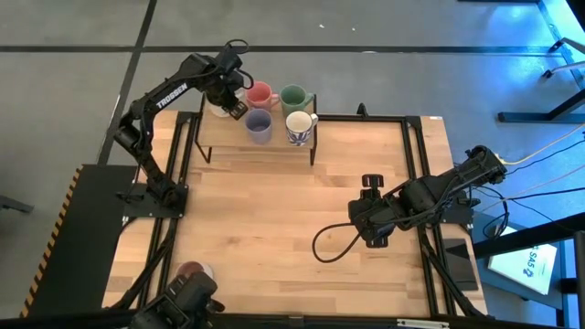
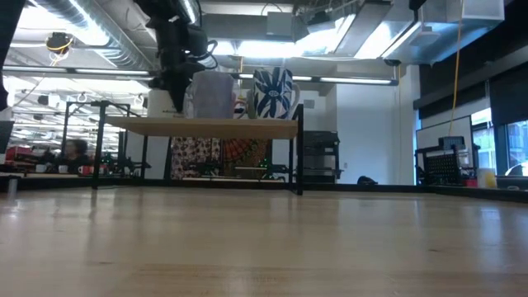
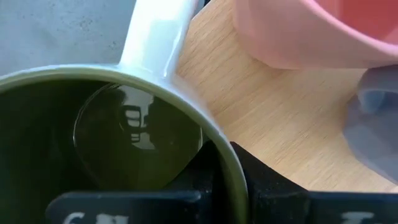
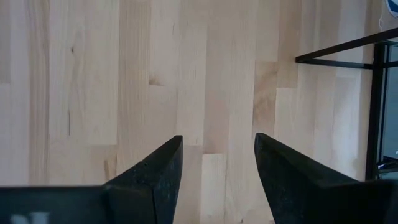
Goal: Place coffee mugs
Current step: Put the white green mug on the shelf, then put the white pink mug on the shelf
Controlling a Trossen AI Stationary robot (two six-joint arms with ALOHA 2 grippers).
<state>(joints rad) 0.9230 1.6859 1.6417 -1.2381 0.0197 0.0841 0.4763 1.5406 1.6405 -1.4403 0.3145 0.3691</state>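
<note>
A cream mug with an olive-green inside point(image 3: 124, 143) is at the far left end of a raised wooden shelf point(image 1: 274, 143), with my left gripper point(image 1: 232, 106) shut on its wall. On the shelf beside it stand a pink mug point(image 1: 260, 94), a dark green mug point(image 1: 293, 97), a lavender mug point(image 1: 259, 126) and a white mug with a blue pattern point(image 1: 300, 128). Another pinkish mug point(image 1: 195, 270) sits at the table's near left edge. My right gripper point(image 1: 370, 183) hangs open over bare table at the right. My left gripper holds the cream mug by its wall at the rim point(image 3: 231, 169), on the side near the handle point(image 3: 155, 37). One finger point(image 3: 202, 177) is inside the mug and one point(image 3: 273, 186) outside. The fingers come from above, pointing steeply down. The mug is upright; whether its base rests on the shelf, I cannot tell.
The shelf stands on thin black legs point(image 2: 299, 157) at the table's far side. Black rails point(image 1: 416, 155) run along the table's edges. A black cable point(image 1: 334, 247) loops out from my right arm above the wood. The table's middle point(image 1: 265, 210) is bare wood.
</note>
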